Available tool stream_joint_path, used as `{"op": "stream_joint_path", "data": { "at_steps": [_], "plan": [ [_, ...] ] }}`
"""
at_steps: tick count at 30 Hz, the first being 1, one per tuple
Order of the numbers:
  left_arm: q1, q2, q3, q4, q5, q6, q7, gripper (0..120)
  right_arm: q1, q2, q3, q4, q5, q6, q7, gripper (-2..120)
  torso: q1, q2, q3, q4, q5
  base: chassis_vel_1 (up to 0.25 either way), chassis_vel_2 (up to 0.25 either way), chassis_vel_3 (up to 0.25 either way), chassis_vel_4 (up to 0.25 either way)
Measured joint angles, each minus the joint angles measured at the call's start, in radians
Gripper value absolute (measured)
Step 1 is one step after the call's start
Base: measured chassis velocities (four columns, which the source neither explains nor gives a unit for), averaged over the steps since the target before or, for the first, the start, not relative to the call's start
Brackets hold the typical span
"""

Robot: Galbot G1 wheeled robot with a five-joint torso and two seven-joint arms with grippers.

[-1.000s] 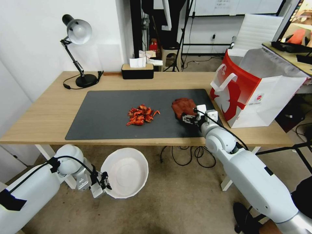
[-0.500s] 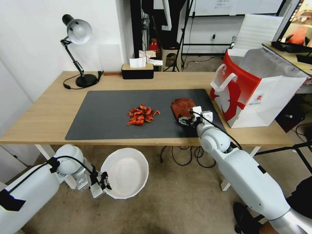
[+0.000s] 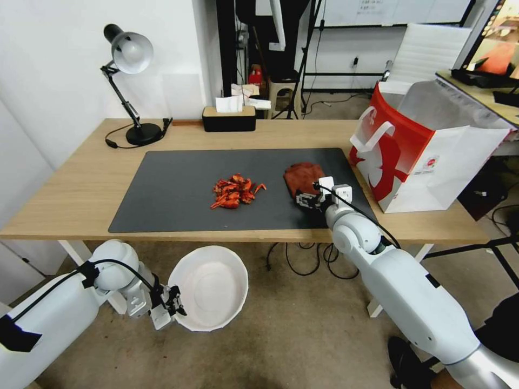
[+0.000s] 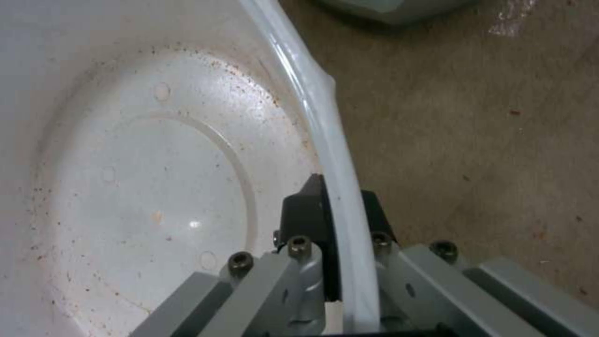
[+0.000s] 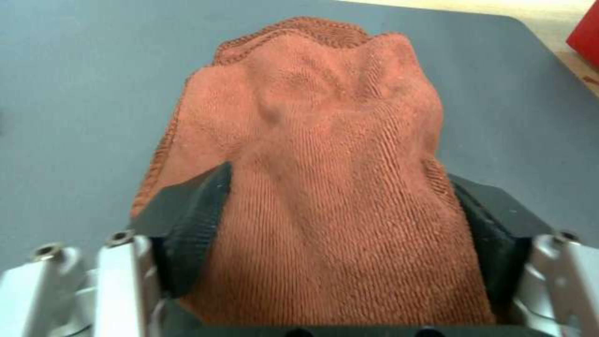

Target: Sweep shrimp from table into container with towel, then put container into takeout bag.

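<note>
The shrimp (image 3: 235, 190) lie in a small red-orange pile in the middle of the dark mat on the table (image 3: 81, 183). To their right lies the rust-red towel (image 3: 301, 176), and my right gripper (image 3: 308, 201) is closing on its near end. In the right wrist view the towel (image 5: 331, 154) bunches up between the two black fingers (image 5: 187, 220) of the right gripper (image 5: 337, 180). Below the table's front edge, my left gripper (image 3: 174, 302) holds the white container (image 3: 212, 286) by its rim. The left gripper (image 4: 340, 196) pinches that rim, and the container (image 4: 156, 187) is empty. The takeout bag (image 3: 421, 156) stands open at the table's right end.
A black desk lamp (image 3: 130, 97) and a black tissue box (image 3: 228, 118) stand along the table's far edge. Cables (image 3: 303, 259) hang beneath the table. A second desk with a screen (image 3: 486, 75) is at the far right.
My right gripper has shifted a little to the left, and the towel has slid slightly left with it. The left arm and the container have not moved.
</note>
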Motion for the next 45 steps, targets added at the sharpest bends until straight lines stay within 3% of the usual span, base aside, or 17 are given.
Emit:
{"op": "stream_joint_path", "data": {
  "at_steps": [19,31,34,40,45],
  "plan": [
    [0.004,0.011,-0.004,-0.009,-0.001,0.001,-0.001,0,-0.009,-0.004,0.002,0.01,-0.024,0.015,-0.004,11,0.0,0.0,0.0,-0.0004,0.0001,0.0,0.0,0.0,0.0],
    [0.008,0.016,-0.006,-0.009,-0.005,0.001,-0.002,0,-0.01,-0.02,0.001,0.032,-0.096,0.084,-0.047,9,0.0,0.0,0.0,-0.0004,0.0001,0.0,0.0,0.0,0.0],
    [0.014,0.016,-0.007,-0.007,-0.005,0.001,-0.005,0,0.017,-0.037,-0.004,0.039,-0.137,0.212,-0.188,9,0.0,0.0,0.0,-0.0003,0.0,0.0,0.0,0.0,0.0],
    [0.016,0.016,-0.021,-0.006,-0.005,0.0,-0.007,0,0.076,-0.04,-0.035,0.017,-0.139,0.26,-0.256,9,0.0,0.0,0.0,-0.0003,0.0,0.0,0.0,0.0,0.0],
    [0.017,0.016,-0.031,0.01,-0.006,-0.004,-0.01,0,0.191,-0.062,-0.15,-0.04,-0.117,0.258,-0.354,9,0.0,0.0,0.0,0.0,0.0,0.0,0.0,0.0,0.0]
  ]
}}
